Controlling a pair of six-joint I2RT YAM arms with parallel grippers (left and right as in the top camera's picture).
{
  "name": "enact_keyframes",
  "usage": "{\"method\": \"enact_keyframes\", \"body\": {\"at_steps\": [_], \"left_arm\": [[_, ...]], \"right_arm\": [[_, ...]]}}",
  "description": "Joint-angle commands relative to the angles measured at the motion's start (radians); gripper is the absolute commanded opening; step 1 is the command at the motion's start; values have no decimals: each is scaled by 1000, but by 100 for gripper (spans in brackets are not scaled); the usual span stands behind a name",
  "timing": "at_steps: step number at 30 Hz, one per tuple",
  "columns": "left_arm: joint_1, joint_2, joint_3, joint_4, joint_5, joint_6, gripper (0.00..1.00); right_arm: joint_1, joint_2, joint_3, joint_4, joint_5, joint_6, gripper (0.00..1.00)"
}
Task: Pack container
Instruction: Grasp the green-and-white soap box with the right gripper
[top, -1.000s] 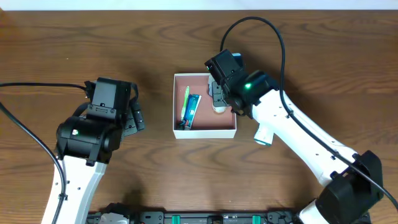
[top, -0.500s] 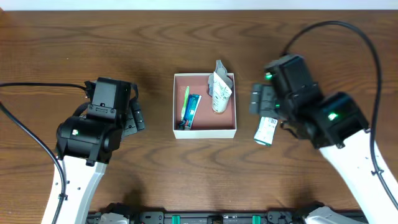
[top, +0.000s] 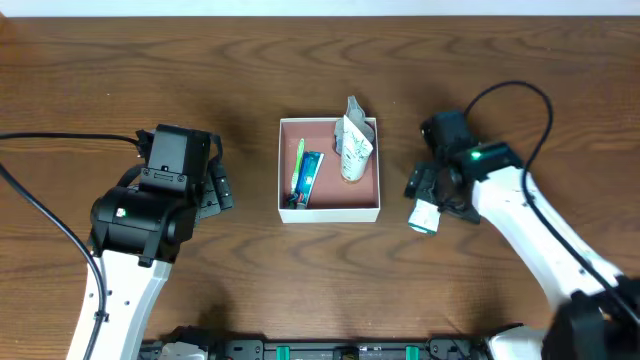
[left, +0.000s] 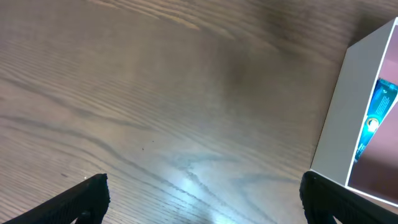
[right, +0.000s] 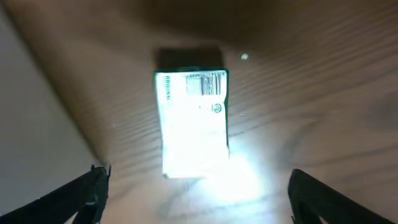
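I see the right gripper (right: 200, 194) spread over the carton (right: 191, 124) just off the container's (top: 329, 212) right wall, and the left gripper (left: 205, 200) spread near its left wall.

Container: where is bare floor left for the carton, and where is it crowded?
Bare floor: the near-right patch, bordered by the blue tube, the white tube and the container's near and right walls. A thin strip runs between the two tubes. Crowded: the left side, toothbrush and blue tube together; far-right corner, taken by the white tube.
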Motion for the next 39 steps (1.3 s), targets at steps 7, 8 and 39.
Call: {"method": "enact_keyframes", "body": {"at_steps": [7, 8, 39], "left_arm": [[4, 2, 5, -3, -12, 9, 98], [4, 2, 5, -3, -12, 9, 98], [4, 2, 5, -3, -12, 9, 98]], "right_arm": [[-15, 129, -63, 141, -21, 48, 84], [-16, 146, -67, 158, -22, 48, 82], [74, -162, -69, 113, -39, -83, 19]]}}
